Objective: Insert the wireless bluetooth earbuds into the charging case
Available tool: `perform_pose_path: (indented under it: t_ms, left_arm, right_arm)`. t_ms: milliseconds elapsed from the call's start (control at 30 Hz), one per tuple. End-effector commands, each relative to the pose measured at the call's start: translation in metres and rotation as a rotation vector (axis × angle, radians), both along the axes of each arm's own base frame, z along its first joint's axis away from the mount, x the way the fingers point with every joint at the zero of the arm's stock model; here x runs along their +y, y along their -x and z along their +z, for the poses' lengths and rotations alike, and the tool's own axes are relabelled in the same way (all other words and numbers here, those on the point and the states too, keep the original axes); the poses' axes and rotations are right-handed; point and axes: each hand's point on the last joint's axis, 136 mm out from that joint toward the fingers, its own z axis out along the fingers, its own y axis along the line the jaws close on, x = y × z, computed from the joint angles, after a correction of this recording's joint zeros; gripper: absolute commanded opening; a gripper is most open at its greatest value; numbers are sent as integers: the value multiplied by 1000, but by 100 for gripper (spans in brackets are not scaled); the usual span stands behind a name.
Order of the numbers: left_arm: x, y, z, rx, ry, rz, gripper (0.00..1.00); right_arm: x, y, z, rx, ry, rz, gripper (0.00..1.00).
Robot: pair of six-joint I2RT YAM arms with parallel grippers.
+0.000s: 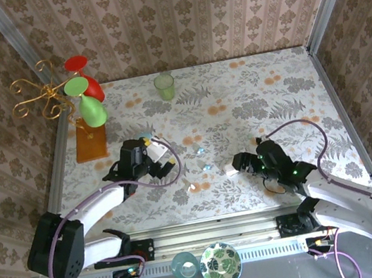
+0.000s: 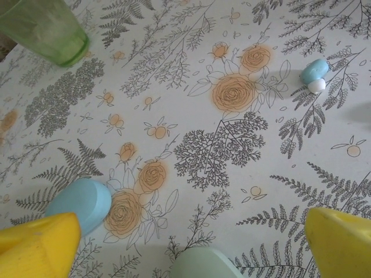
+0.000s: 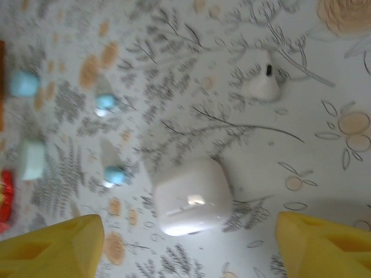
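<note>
1. At the left of the overhead frame, my left pincer (image 1: 152, 160) is spread wide and holds nothing. In its wrist view the light blue case (image 2: 81, 202) sits at lower left, just beside one yellow finger (image 2: 40, 246). The pale green case (image 2: 200, 263) lies at the bottom edge, between the fingers. I judge this arm is best kept out of the way for now.
2. In the middle, the earbuds lie loose on the floral tablecloth (image 3: 324, 69), none of them in a case. In my right wrist view one light blue earbud (image 3: 106, 103) is at upper left and a second light blue earbud (image 3: 115, 175) lies below it. The white earbud (image 3: 261, 81) is at upper right, well apart from both.
3. At the right, my right pincer (image 3: 190, 223) is spread, with a yellow finger in each bottom corner. The white charging case (image 3: 191, 197) lies between them at lower centre, touched by neither.
4. The step in hand looks like taking hold of that white case, so I would centre it before pressing together — an off-centre squeeze could skid it.
5. The picture is blurred and I cannot tell whether its lid is up. I would check that first, since a shut lid has to be opened before any earbud goes in.
6. The white earbud likely belongs with this case, so I would keep the case near it.
</note>
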Motion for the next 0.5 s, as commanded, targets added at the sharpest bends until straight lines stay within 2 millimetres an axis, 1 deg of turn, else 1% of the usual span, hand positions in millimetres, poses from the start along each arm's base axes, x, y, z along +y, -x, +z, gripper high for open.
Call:
perform_pose_path:
  t_ms: [0,100,167,333,400,467]
  left_arm:
    - [-8,-4,28,-48,47,-8,100]
    - [-12,-3,38,-59,61,-18,100]
    - [-15,-3,43,-69,70,-23,100]
    - [-16,-2,51,-82,99,-16,100]
    - [-16,-1,53,-89,106,-15,100]
    - [-15,1,53,-89,106,-16,100]
  right_arm:
    - [11,-4,-1,30,-67,-32,71]
    - [19,-6,-5,58,-82,-37,66]
    - [28,-8,-8,67,-109,-42,65]
    - [50,-12,-14,105,-131,-18,64]
    - [54,-15,-17,109,-131,-19,61]
    - [54,-18,-20,112,-115,-25,56]
